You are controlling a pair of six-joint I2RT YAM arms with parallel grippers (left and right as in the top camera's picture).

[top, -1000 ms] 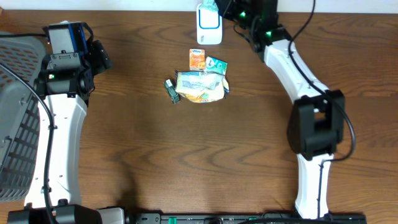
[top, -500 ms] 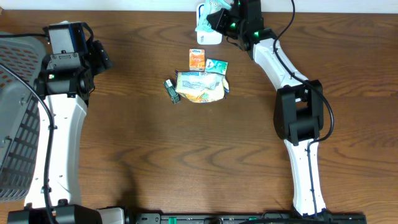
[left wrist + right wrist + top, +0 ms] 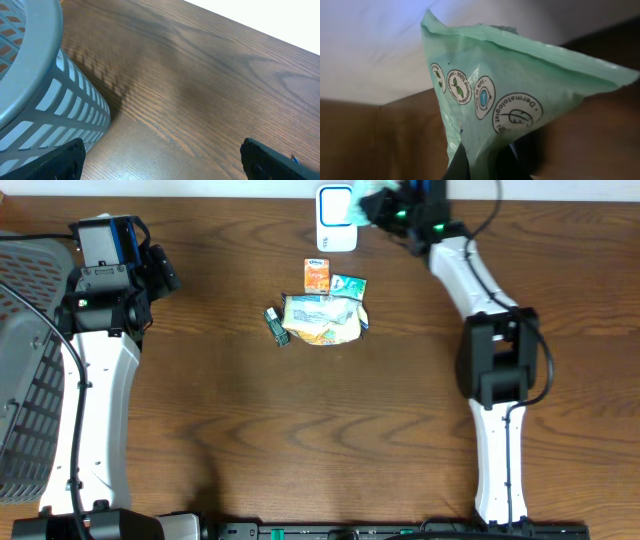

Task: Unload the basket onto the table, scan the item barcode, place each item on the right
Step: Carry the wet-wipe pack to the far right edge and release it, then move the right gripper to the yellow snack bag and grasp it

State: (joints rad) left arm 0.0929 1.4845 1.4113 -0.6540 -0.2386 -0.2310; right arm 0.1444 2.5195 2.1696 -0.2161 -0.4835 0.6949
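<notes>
**Overhead view.** I see the right gripper (image 3: 392, 204) at the far edge of the table (image 3: 300, 420), its jaws pressed together on a green pouch (image 3: 371, 194). The pouch hangs just beside the upper right corner of the white scanner (image 3: 336, 218), which stands upright at that same edge. I cannot tell whether pouch and scanner touch. The left gripper (image 3: 165, 272) sits well apart from both, near the grey basket (image 3: 25, 380) at the left side, and holds nothing. Just in front of the scanner lies a small heap: an orange carton (image 3: 317, 275), a teal packet (image 3: 349, 284) beside it, a crumpled snack bag (image 3: 322, 319) below them, and a dark green stick (image 3: 276, 326) at the bag's left edge.

**Left wrist view.** The fingers (image 3: 62, 160) are spread wide, one dark tip in each lower corner, with only bare wood between them. The slotted wall of the basket fills the left side, standing on the table just beside the near tip.

**Right wrist view.** The pouch fills most of the frame, its sealed top edge uppermost and tilted. Its lower end is pinched between the dark fingers (image 3: 457, 165) at the bottom. A row of round printed seals runs across the face turned to the camera. One shows a leaf, and another reads "Dermatologist" in part. Behind the pouch I make out a blurred pale surface above and brown wood below.
</notes>
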